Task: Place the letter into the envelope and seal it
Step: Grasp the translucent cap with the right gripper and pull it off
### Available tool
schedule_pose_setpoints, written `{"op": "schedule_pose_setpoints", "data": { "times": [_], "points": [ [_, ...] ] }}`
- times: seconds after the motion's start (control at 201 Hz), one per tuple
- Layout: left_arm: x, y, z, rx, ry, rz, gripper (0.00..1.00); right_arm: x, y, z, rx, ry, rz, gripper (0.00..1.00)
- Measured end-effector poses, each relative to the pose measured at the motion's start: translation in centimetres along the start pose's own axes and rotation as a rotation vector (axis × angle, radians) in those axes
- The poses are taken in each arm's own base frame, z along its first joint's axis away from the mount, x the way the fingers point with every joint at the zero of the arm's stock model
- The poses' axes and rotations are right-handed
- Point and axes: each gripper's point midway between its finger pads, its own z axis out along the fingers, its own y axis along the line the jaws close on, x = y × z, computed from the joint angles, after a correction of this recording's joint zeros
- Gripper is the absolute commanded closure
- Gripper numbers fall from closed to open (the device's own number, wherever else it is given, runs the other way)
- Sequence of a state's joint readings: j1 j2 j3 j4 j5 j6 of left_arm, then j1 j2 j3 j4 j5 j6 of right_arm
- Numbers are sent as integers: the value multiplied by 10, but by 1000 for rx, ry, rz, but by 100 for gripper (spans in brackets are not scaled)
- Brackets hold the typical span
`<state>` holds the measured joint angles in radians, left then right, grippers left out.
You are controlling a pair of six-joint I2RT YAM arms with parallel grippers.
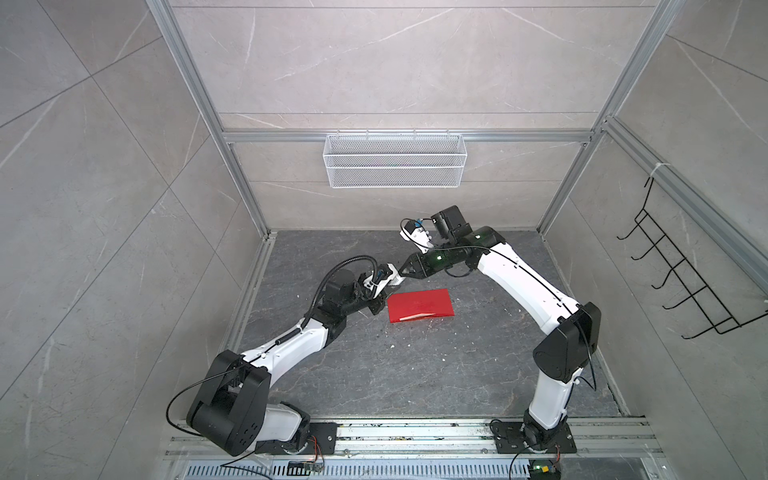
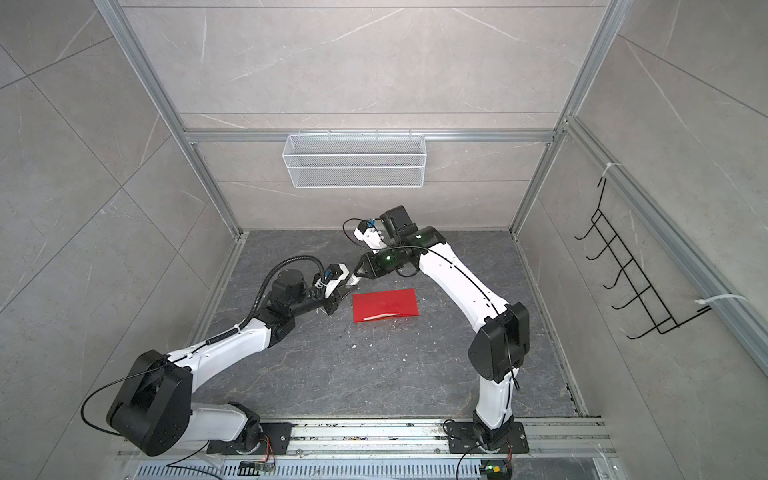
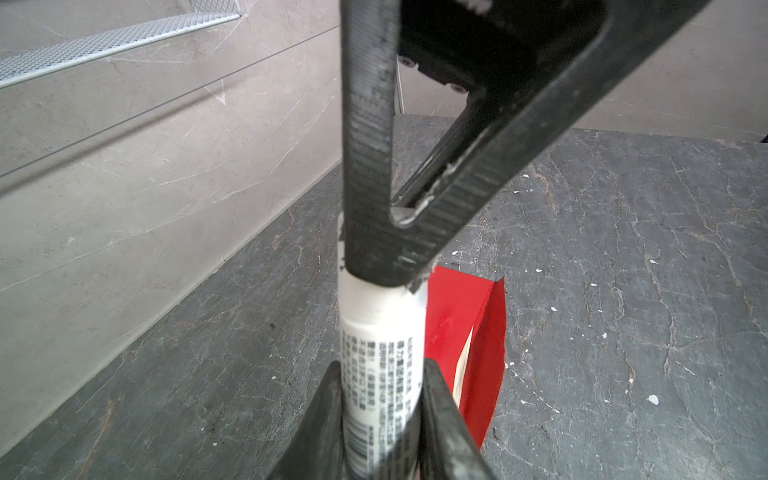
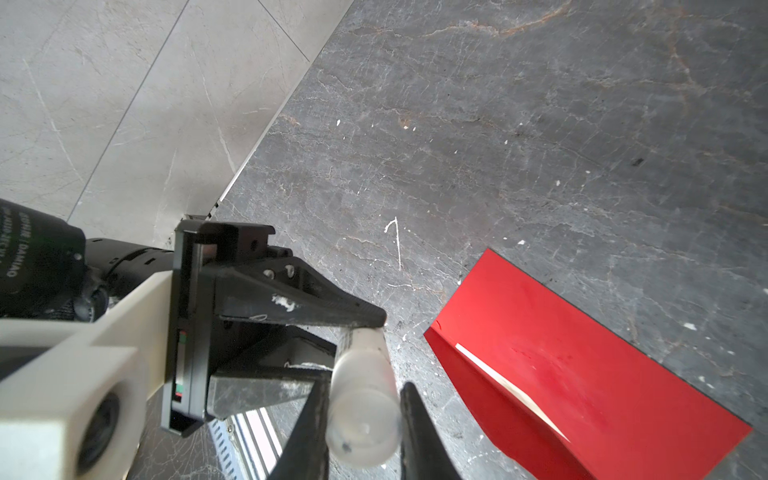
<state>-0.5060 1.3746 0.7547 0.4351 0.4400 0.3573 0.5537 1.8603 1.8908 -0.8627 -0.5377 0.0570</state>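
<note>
Left wrist: left pincer (image 3: 382, 374) clamps glue stick (image 3: 380, 332), right pincer (image 3: 386, 270) its cap (image 4: 361, 415); flimsy envelope (image 3: 453, 307), best taken at its open edge.

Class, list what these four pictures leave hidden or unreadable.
Letter: right wrist view shows one pale strip; the envelope covers the rest.
Print on the glue stick: blurred in the left wrist view; its cap end hidden by the right hand.
Envelope: one corner cut off by the right wrist picture's edge.
</note>
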Motion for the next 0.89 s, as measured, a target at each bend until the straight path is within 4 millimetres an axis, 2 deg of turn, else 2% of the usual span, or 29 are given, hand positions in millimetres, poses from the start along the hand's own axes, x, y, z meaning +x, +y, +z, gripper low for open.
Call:
{"op": "schedule_pose_setpoints", "data": {
  "times": [0.154, 0.359, 0.493, 0.622, 0.727, 0.817, 0.891],
  "points": [
    [2, -2, 1, 11, 4, -3, 100, -3, -3, -13, 19, -22, -11, 100],
    [11, -7, 3, 32, 31, -19, 100, -17, -16, -48, 61, -103, -13, 100],
    [12, -8, 3, 35, 34, -22, 100, -21, -35, -65, 115, -144, 11, 100],
    [11, -8, 4, 35, 34, -25, 100, -20, -82, -83, 260, -165, 83, 100],
    [11, -8, 4, 36, 33, -29, 100, -11, -133, -94, 411, -154, 161, 100],
    [11, -10, 4, 39, 33, -33, 100, 3, -179, -91, 524, -110, 227, 100],
    [10, -11, 4, 42, 31, -35, 100, 20, -217, -80, 608, -48, 278, 100]
  ]
}}
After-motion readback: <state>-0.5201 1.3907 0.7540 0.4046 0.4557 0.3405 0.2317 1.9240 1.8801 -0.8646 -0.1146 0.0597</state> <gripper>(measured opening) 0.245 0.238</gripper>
